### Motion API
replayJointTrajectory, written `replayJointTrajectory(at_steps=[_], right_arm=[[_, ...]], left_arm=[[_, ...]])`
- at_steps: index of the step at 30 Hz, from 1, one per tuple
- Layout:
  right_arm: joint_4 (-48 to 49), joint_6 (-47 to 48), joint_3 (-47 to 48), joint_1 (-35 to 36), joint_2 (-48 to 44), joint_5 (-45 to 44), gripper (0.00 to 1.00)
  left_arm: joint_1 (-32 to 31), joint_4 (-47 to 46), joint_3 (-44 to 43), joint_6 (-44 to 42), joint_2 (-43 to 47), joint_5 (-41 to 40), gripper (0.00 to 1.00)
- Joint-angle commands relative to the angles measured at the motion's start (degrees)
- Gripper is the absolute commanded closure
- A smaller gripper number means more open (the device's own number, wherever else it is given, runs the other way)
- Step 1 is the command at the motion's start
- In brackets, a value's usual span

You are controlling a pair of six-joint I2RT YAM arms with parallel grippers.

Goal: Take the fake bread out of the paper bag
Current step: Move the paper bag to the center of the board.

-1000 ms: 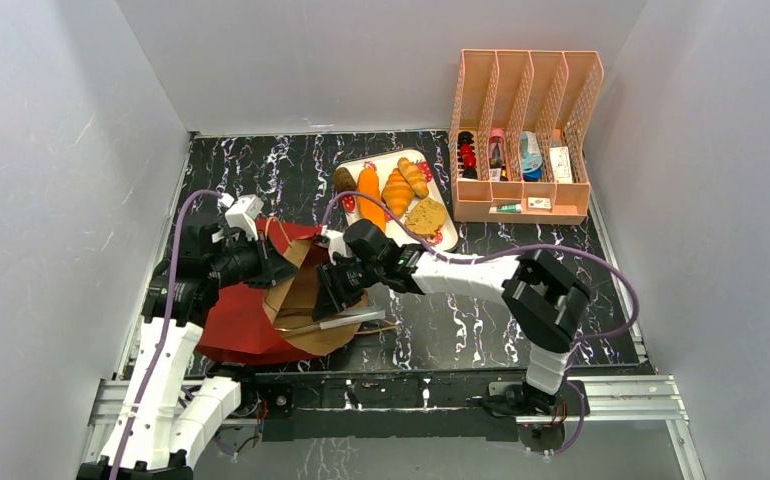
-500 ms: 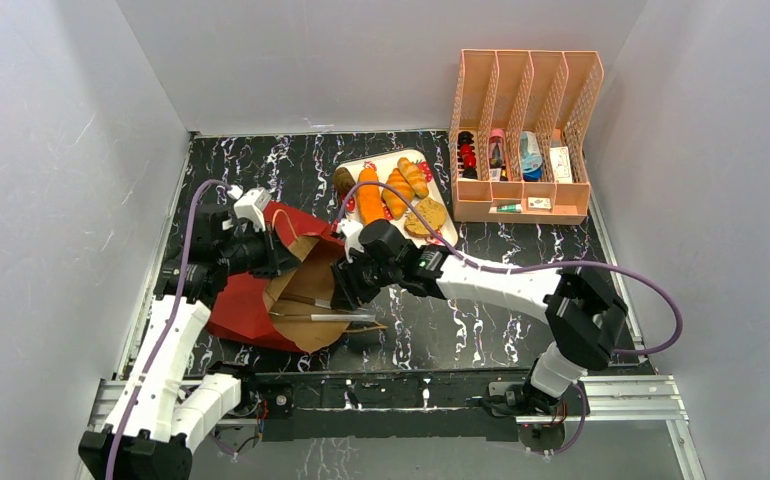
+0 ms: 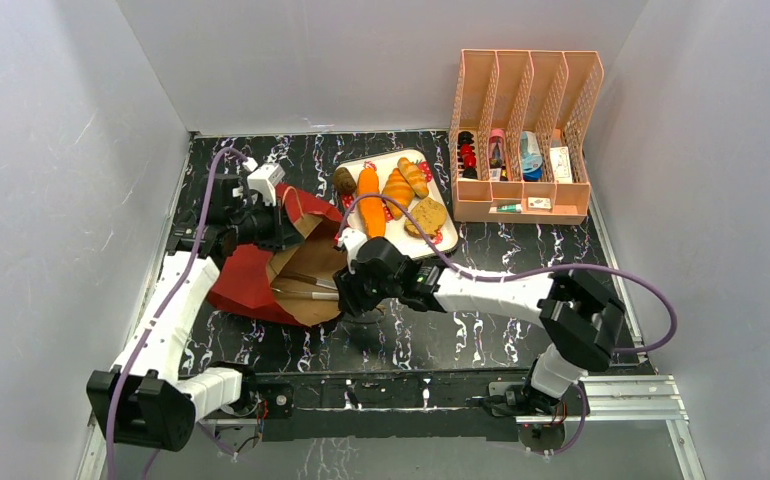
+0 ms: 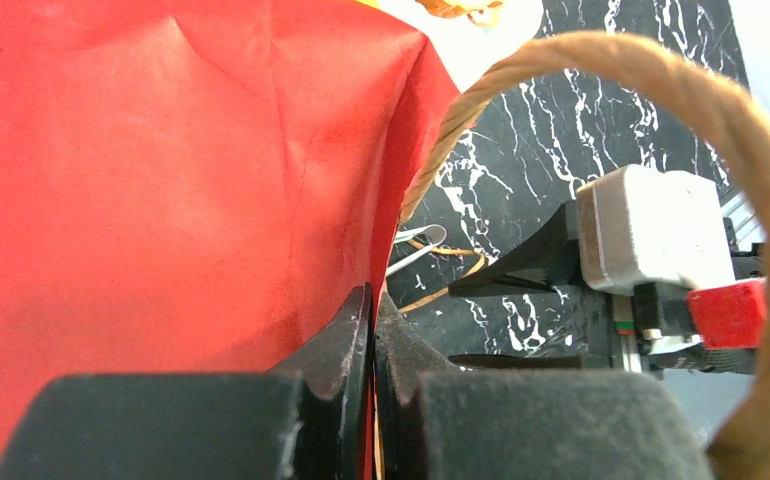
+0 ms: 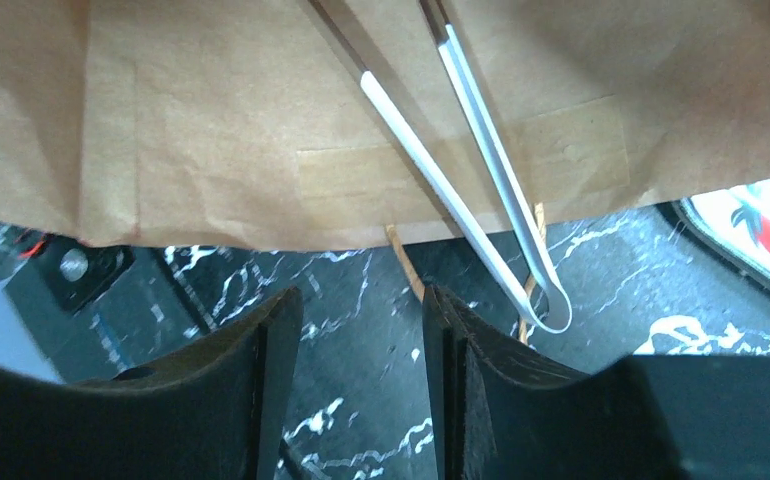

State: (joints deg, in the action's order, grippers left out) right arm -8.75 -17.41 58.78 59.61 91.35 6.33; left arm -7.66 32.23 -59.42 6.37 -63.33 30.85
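Note:
The paper bag [image 3: 251, 290] lies on its side at the left, its kraft mouth [image 3: 311, 280] facing right. My left gripper [image 3: 279, 226] is shut on the bag's upper edge; in the left wrist view the red paper [image 4: 161, 180] is pinched between the shut jaws of the left gripper [image 4: 373, 300]. A twine handle [image 4: 761, 200] loops beside it. My right gripper [image 3: 349, 292] hovers open just outside the mouth, and the right gripper [image 5: 361, 300] holds nothing. Fake bread [image 3: 393, 190] lies on the strawberry-print tray [image 3: 448, 240]. I see none inside the bag.
Metal tongs [image 3: 306, 291] lie in the bag's mouth, their looped end [image 5: 551, 310] reaching onto the marble table. A pink desk organiser [image 3: 524, 140] with small items stands at the back right, next to the tray.
My left arm has pulled the bag's top edge toward the back of the table. The right gripper has opened wider and shifted to just outside the mouth.

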Motion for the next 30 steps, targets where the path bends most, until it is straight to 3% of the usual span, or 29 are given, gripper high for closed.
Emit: replayJointTrajectory(at_steps=[1, 9, 14, 18, 20, 23, 30], right_arm=[[7.42, 2.34, 2.22, 0.41, 4.31, -8.78, 0.54], [9.48, 6.6, 8.71, 0.41, 14.08, -19.08, 0.49], [10.65, 8.63, 11.61, -0.11, 16.63, -19.95, 0.47], [14.91, 10.5, 10.92, -0.11, 15.73, -18.88, 0.47], [13.82, 12.46, 13.72, -0.26, 19.74, -19.12, 0.46], [16.53, 13.13, 14.57, -2.09, 22.18, -12.52, 0.42], [18.34, 12.89, 16.4, -4.83, 26.56, -9.06, 0.41]], left_arm=[[-0.21, 0.9, -4.08, -5.39, -2.47, 2.96, 1.0], [-0.19, 2.25, -7.09, -10.83, -8.35, 1.95, 1.0], [-0.13, 2.6, -7.81, -12.54, -10.53, 1.9, 1.0], [-0.2, 1.07, -4.22, -12.8, -10.15, 0.43, 1.0], [-0.16, 0.34, -3.79, -12.83, -9.92, 0.18, 1.0], [0.03, 1.06, -4.04, -13.69, -10.35, -0.23, 1.0], [0.37, -0.16, -3.45, -13.57, -11.47, 0.82, 1.0]])
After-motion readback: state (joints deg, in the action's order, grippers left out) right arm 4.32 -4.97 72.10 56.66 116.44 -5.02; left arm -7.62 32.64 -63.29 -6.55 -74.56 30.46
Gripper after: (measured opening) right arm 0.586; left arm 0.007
